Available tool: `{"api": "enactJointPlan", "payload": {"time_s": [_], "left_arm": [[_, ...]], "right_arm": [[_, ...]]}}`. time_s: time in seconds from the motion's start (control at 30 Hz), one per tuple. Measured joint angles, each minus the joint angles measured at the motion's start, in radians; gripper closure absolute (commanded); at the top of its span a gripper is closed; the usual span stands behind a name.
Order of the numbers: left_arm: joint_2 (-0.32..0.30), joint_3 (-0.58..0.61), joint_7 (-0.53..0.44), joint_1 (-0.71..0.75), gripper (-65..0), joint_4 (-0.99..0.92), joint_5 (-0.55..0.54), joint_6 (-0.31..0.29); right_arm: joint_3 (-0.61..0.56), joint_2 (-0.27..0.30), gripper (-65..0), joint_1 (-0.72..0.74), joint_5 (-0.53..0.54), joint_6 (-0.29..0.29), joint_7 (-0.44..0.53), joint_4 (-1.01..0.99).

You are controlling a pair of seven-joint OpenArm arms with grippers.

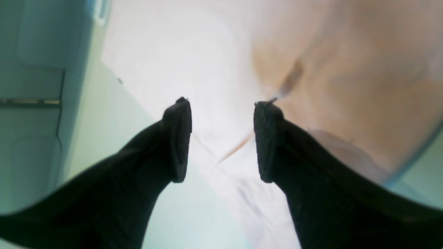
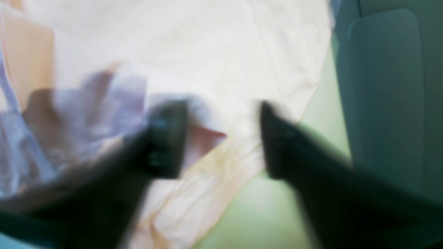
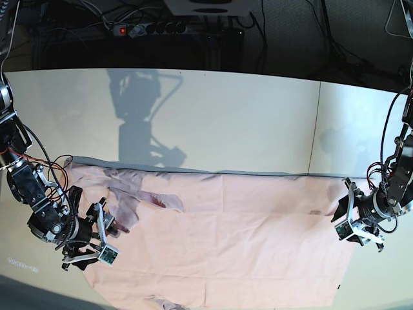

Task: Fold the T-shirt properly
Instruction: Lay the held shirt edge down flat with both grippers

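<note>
The pale pink T-shirt lies spread wide across the table, with a sleeve crumpled and folded over near its left end. My left gripper is at the shirt's right edge. In the left wrist view that gripper is open, with only cloth lying below the gap. My right gripper sits at the shirt's left edge beside the crumpled sleeve. The right wrist view is blurred, but the right gripper shows a wide gap between its fingers, over the shirt's edge. Faint lettering shows on the table's front-left area.
The white table has a seam running front to back on the right. A power strip and cables lie behind the far edge. The shirt's lower hem reaches close to the table's front edge.
</note>
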Motion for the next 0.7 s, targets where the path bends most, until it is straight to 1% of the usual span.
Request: {"api": "enactJointPlan", "payload": {"time_s": [0.03,0.07,0.13,0.17,0.23,0.27,0.33,0.37,0.4,0.43,0.47,0.5,0.53,0.63,0.7], "left_arm": [[0.0,0.0,0.028,-0.001,-32.4,0.0,-0.045,0.017],[-0.001,0.0,0.063,-0.001,-32.4,0.0,-0.097,0.047],[-0.002,0.0,0.117,0.001,-32.4,0.0,-0.192,0.147],[-0.002,-0.004,0.141,0.0,-32.4,0.0,-0.225,0.166],[-0.002,-0.022,0.17,0.001,-32.1,0.0,-0.296,0.169],[0.0,-0.034,0.187,0.001,-30.7,0.0,-0.33,0.169],[0.001,-0.063,0.217,0.001,-23.4,-0.001,-0.394,0.169],[0.001,-0.079,0.241,0.001,-17.9,-0.001,-0.429,0.169],[0.003,-0.1,0.27,0.001,-11.6,-0.001,-0.465,0.169],[0.006,-0.122,0.305,0.001,-5.1,-0.001,-0.502,0.168],[0.013,-0.144,0.35,0.001,0.0,-0.001,-0.536,0.167],[0.026,-0.169,0.389,0.001,0.0,-0.002,-0.558,0.166],[0.042,-0.193,0.413,0.002,0.0,-0.003,-0.583,0.166],[0.095,-0.257,0.425,0.01,0.0,-0.003,-0.623,0.165],[0.119,-0.28,0.467,0.01,0.0,-0.003,-0.631,0.161]], "right_arm": [[0.0,0.0,-44.7,0.0,0.002,0.0,0.01,-0.001],[0.0,-0.001,-44.7,0.0,0.024,-0.002,0.009,-0.001],[0.016,-0.002,-44.7,0.0,0.08,-0.016,0.009,-0.001],[0.037,-0.002,-44.7,0.0,0.106,-0.023,0.009,-0.001],[0.1,-0.002,-44.7,0.0,0.149,-0.033,0.0,-0.001],[0.135,-0.004,-44.6,0.003,0.18,-0.035,-0.02,-0.001],[0.208,-0.013,-44.4,0.009,0.245,-0.038,-0.105,-0.003],[0.241,-0.02,-44.0,0.011,0.293,-0.039,-0.153,-0.004],[0.268,-0.027,-41.0,0.01,0.338,-0.039,-0.195,-0.004],[0.29,-0.036,-33.7,0.008,0.365,-0.039,-0.229,-0.004],[0.312,-0.047,-22.2,-0.003,0.368,-0.039,-0.243,-0.004],[0.337,-0.058,-7.5,-0.018,0.373,-0.04,-0.246,-0.004],[0.359,-0.07,0.0,-0.036,0.383,-0.041,-0.248,-0.004],[0.411,-0.092,0.0,-0.091,0.394,-0.042,-0.254,-0.008],[0.442,-0.109,0.0,-0.124,0.368,-0.051,-0.256,-0.025]]}}
